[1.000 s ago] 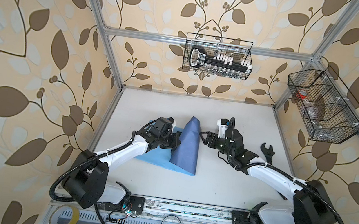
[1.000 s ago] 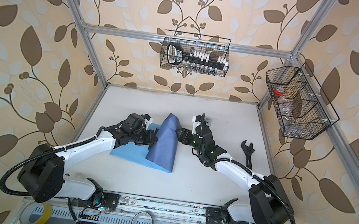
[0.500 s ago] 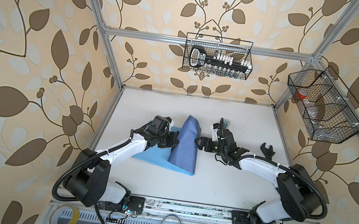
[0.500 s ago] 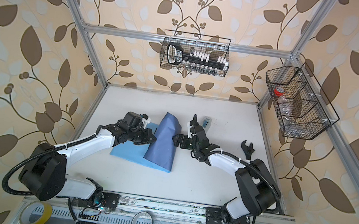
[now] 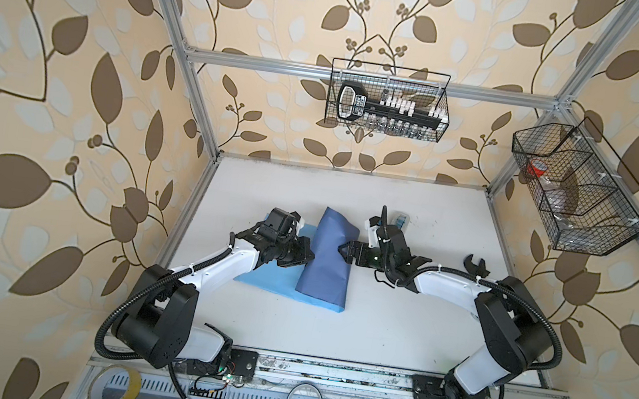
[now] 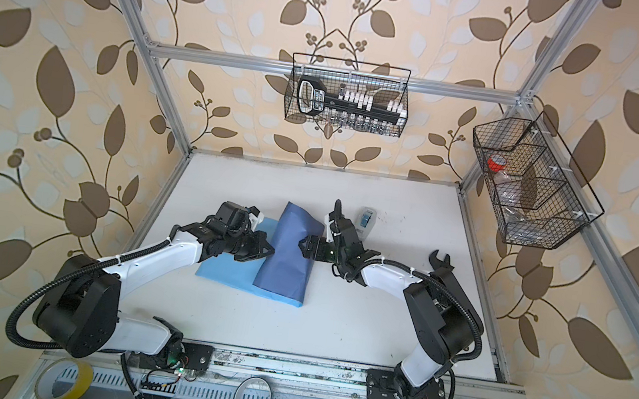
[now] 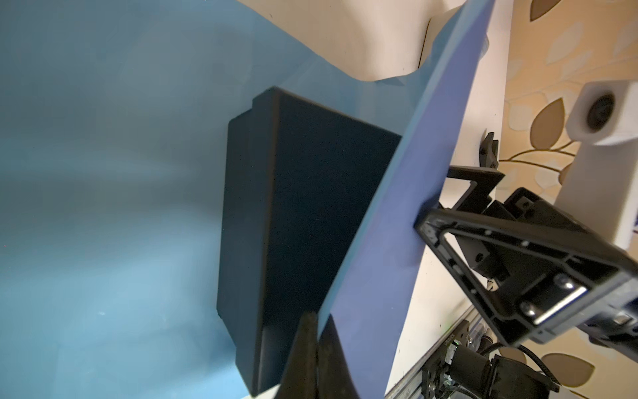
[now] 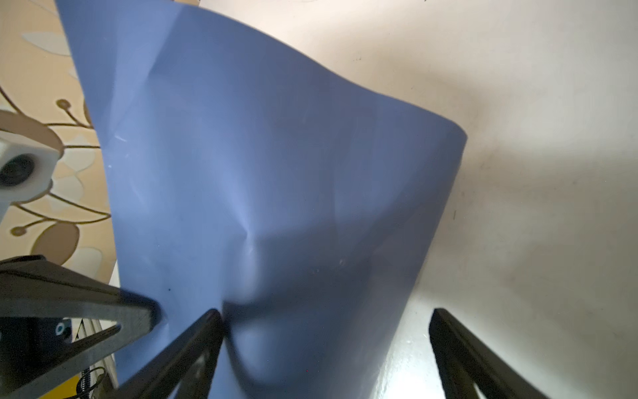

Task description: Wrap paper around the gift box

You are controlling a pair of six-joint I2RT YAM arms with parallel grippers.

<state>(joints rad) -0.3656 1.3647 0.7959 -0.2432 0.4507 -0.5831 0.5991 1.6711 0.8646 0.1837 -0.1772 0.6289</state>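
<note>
Since paper (image 5: 327, 261) looks thin, light and floppy, best hold is at edges: left gripper (image 5: 309, 254), at its 9 o'clock, pinches the raised edge. Right gripper (image 5: 343, 250), spread wide, touches it from 3 o'clock. Box (image 7: 310, 207) sits on it, under the raised half.

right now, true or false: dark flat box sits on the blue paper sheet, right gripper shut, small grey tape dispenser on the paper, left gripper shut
1. The flat matte dark gift box rests on the thin blue paper's light side, under its raised flap. True.
2. The right gripper is shut. False: jaws wide open, one finger against the flap's darker side.
3. The small grey tape dispenser lies on the paper. False: it sits on the white table.
4. The left gripper is shut on the paper's edge. True.
</note>
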